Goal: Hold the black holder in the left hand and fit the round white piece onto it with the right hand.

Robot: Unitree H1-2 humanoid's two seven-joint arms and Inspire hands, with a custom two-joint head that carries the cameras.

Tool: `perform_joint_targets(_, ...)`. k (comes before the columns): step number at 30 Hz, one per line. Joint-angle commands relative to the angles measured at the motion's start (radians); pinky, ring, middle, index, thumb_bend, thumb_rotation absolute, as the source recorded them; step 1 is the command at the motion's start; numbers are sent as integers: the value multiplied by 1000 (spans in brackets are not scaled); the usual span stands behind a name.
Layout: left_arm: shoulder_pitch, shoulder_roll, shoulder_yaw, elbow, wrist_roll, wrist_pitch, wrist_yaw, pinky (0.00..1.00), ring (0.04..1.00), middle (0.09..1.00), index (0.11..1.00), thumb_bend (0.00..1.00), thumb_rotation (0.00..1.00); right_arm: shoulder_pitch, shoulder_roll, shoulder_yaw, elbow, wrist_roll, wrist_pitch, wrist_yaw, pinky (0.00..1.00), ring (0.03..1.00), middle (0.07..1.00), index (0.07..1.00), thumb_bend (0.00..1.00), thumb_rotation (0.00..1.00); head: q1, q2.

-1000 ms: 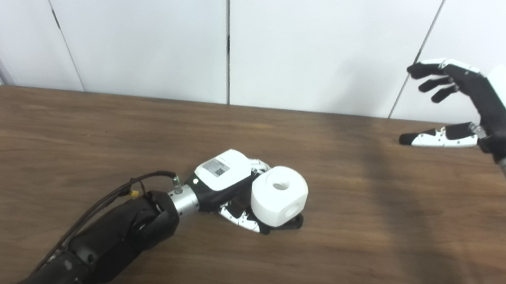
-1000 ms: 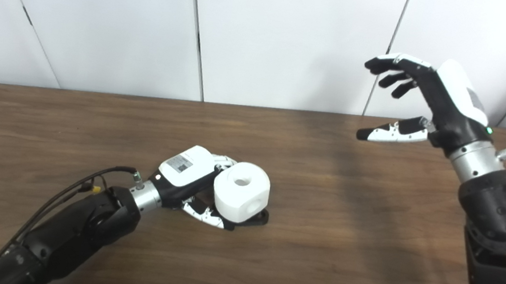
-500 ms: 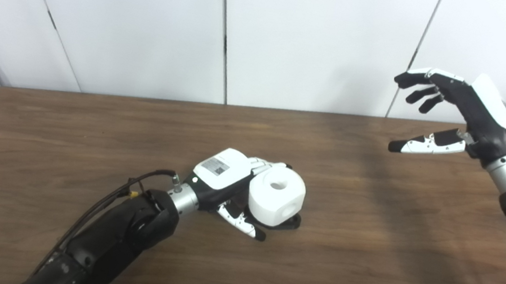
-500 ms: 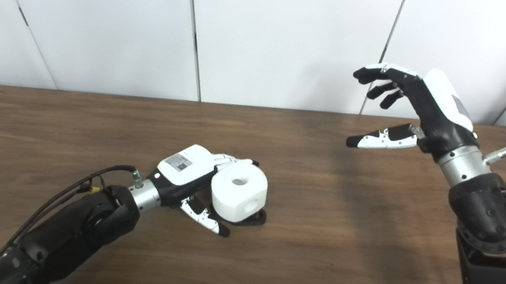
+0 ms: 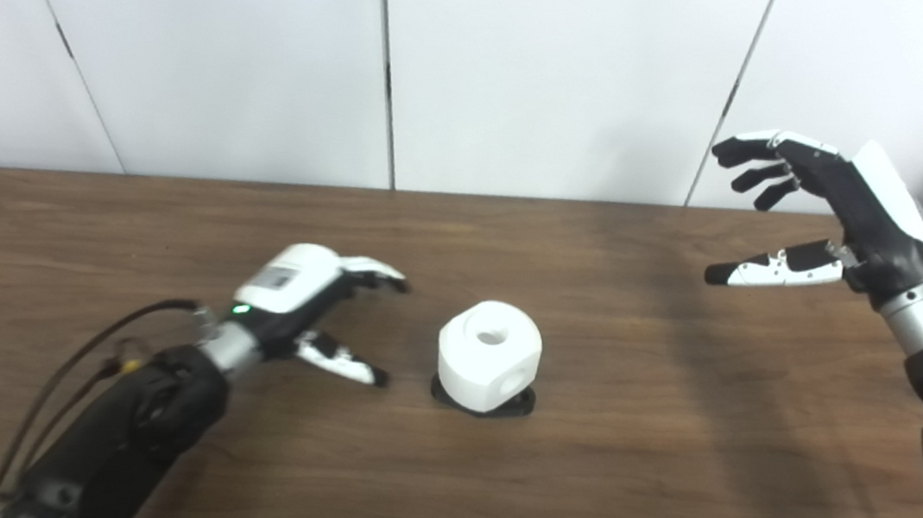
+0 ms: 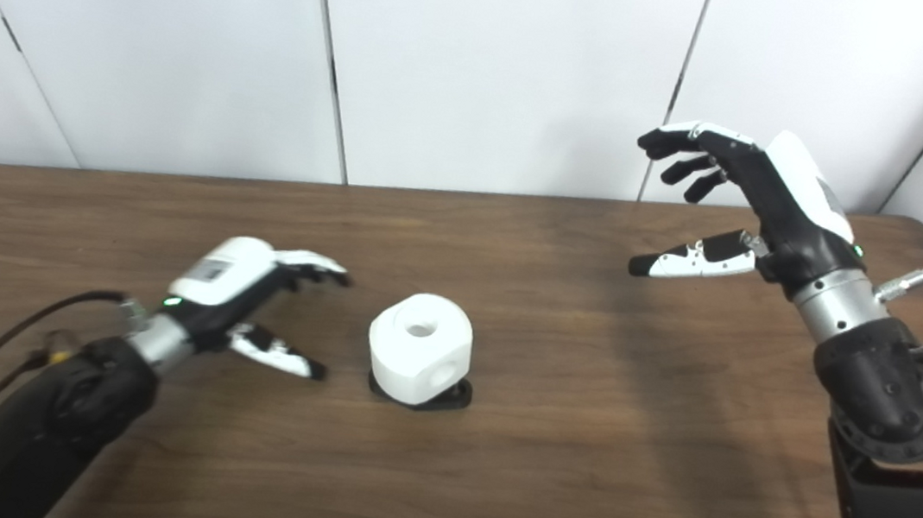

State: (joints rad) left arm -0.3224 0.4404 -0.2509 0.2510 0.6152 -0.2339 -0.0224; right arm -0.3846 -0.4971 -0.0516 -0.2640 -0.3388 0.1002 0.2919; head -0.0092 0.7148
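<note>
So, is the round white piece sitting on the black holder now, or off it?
On it. The round white piece stands upright on the black holder, whose dark rim shows underneath; neither robot hand touches it.

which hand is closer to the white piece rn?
Left. The left hand sits open low over the table, just left of the round white piece, not touching. The right hand is raised, open, far off to its right.

1 round white piece (image 5: 489, 351), 1 black holder (image 5: 521, 403), 2 hands: left (image 5: 302, 297), right (image 5: 844, 217), 1 table (image 5: 648, 454)
</note>
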Motion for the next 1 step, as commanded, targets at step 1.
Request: perform_joint_targets(1,40,12,70,-33,-17,93,27,548,660,704,661,773,52,-18,-10,-7,-22,6,-26,-26,524,643,725,718,742,107,1,0)
